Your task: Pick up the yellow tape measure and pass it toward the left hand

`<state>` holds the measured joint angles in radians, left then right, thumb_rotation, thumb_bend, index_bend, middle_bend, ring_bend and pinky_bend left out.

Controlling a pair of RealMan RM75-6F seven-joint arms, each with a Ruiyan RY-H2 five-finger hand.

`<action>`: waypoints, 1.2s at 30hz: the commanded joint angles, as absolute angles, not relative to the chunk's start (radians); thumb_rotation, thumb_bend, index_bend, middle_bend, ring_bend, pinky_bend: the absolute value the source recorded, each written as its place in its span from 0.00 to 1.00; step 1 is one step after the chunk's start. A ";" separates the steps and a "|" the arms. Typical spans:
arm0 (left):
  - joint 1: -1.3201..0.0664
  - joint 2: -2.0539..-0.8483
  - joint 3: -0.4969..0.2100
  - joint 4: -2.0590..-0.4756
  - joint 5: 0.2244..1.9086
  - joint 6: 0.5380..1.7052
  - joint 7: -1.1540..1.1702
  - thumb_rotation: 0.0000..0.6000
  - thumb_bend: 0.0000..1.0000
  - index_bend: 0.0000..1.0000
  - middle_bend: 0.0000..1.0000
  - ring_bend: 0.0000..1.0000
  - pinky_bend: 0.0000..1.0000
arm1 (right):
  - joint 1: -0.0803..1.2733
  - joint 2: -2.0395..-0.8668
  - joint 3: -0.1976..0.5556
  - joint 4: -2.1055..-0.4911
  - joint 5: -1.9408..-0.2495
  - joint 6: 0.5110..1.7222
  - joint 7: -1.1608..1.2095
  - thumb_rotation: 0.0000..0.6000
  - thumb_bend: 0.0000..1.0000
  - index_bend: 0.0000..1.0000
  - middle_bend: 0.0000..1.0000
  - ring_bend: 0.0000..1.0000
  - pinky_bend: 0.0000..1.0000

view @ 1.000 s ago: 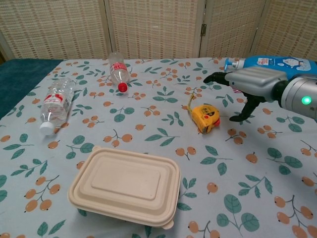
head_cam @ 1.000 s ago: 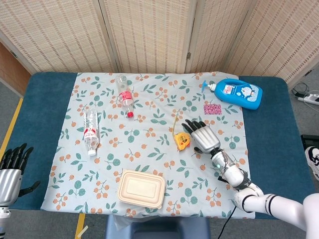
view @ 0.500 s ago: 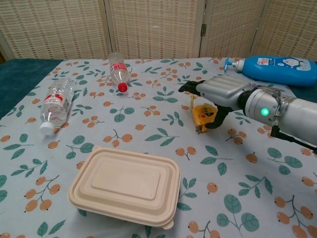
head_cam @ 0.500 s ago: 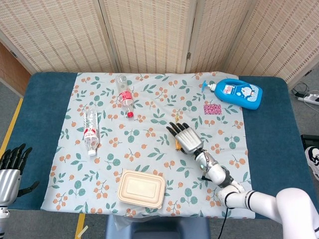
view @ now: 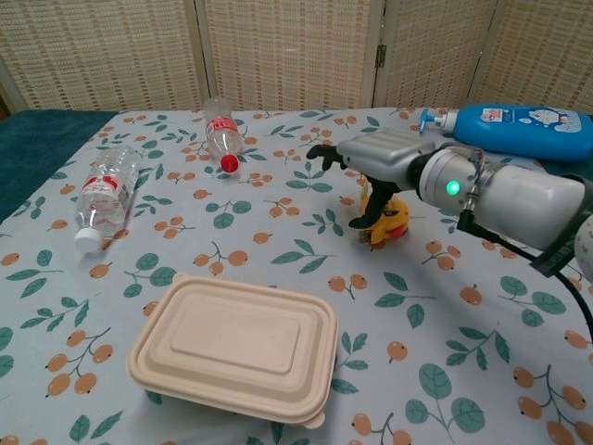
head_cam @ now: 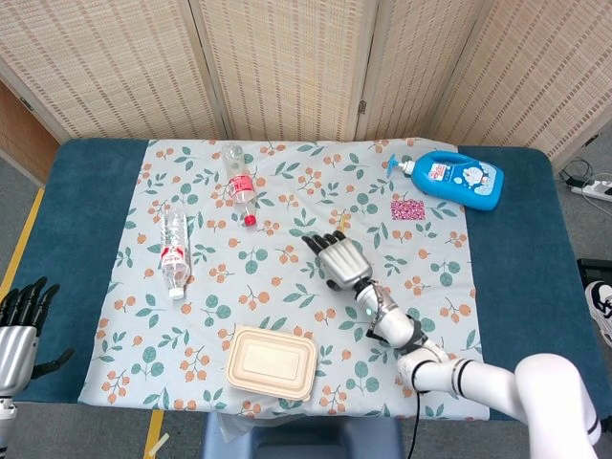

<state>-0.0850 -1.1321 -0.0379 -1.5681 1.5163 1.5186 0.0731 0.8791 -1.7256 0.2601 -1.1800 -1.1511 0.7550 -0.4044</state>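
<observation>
— So, nearest first: what's by the front edge?

— On my side sits the beige lidded food container (view: pixel 236 349), well apart from the work. My left hand (head_cam: pixel 21 325) waits off the front-left corner of the surface (head_cam: pixel 86 182), holding nothing, fingers loosely apart.

— And the right one?

— My right hand (view: pixel 378 163) is over the yellow tape measure (view: pixel 386 222), fingers stretched forward past it and a thumb reaching down at its side. The tape measure lies on the floral cloth (view: pixel 482 371), near the middle. I judge it not gripped; the fingers are apart, nothing held.

— How do you close well?

— I'd settle the palm lower so the case sits between thumb and fingers, then curl around its body, not the loose tape tail. Squeeze squarely, or the case may skid on the cloth.

— Anything in the way of the pass?

— Leftward, two clear water bottles lie on their sides: one (view: pixel 104 197) toward the left edge, one (view: pixel 220 133) farther back. I'd carry above them. Farthest right lies the blue pump bottle (view: pixel 519 130), behind my arm and out of the path.
</observation>
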 commanded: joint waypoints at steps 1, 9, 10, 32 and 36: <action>-0.087 -1.135 -0.037 -1.568 1.518 1.516 0.075 1.00 0.19 0.00 0.00 0.00 0.00 | 0.879 -1.614 0.269 -1.264 -1.096 0.672 -0.347 1.00 0.28 0.05 0.29 0.21 0.17; -0.088 -1.134 -0.037 -1.581 1.526 1.520 0.089 1.00 0.19 0.00 0.00 0.00 0.00 | 0.913 -1.600 0.246 -1.257 -1.079 0.629 -0.316 1.00 0.41 0.10 0.36 0.22 0.16; -0.086 -1.133 -0.037 -1.582 1.526 1.521 0.089 1.00 0.19 0.00 0.00 0.00 0.00 | 0.916 -1.603 0.243 -1.253 -1.081 0.629 -0.312 1.00 0.41 0.10 0.36 0.22 0.16; -0.082 -1.147 -0.036 -1.552 1.526 1.522 0.059 1.00 0.19 0.00 0.00 0.00 0.00 | 0.863 -1.531 0.134 -1.307 -1.030 0.676 -0.304 1.00 0.42 0.11 0.38 0.22 0.16; -0.084 -1.148 -0.037 -1.549 1.529 1.523 0.056 1.00 0.19 0.00 0.00 0.00 0.00 | 0.829 -1.498 0.106 -1.344 -1.057 0.713 -0.292 1.00 0.42 0.11 0.38 0.22 0.16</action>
